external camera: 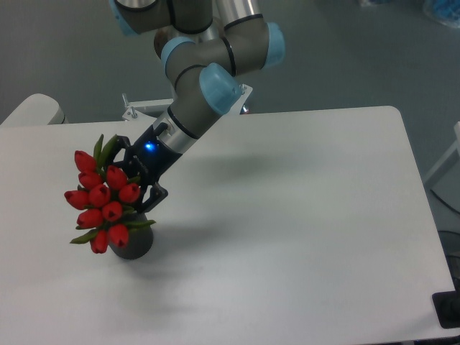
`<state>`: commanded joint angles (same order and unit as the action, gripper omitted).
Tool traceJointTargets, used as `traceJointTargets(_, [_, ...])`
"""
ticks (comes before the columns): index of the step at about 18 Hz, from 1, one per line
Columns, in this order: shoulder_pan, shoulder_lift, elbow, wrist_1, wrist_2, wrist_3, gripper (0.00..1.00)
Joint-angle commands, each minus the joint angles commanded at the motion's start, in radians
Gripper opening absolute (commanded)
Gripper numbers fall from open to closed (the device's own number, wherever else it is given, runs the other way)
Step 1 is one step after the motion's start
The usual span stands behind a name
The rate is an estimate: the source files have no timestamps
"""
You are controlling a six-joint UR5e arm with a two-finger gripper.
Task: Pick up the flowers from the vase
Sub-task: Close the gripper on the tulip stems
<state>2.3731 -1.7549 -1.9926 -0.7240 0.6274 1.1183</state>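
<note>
The flowers, a bunch of red tulip buds with green leaves, stand in the dark grey vase at the table's front left and lean to the left. My gripper reaches down from the upper right, right behind the bunch. Its jaws are spread wide, one black finger by the top leaves and the other low on the right, just above the vase rim. The gripper presses against the buds. The stems are hidden behind the buds and the vase rim.
The white table carries only the vase. A metal bracket sits at the table's back edge behind my arm. A pale rounded object lies beyond the back left corner.
</note>
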Motion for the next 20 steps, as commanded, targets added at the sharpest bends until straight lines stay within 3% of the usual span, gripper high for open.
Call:
traceJointTargets(5, [0.005, 0.002, 0.000, 0.000, 0.000, 0.003, 0.39])
traceJointTargets(14, [0.020, 0.005, 0.008, 0.000, -0.006, -0.003, 0.30])
traceJointTargets(20, [0.025, 0.017, 0.014, 0.000, -0.023, -0.026, 0.29])
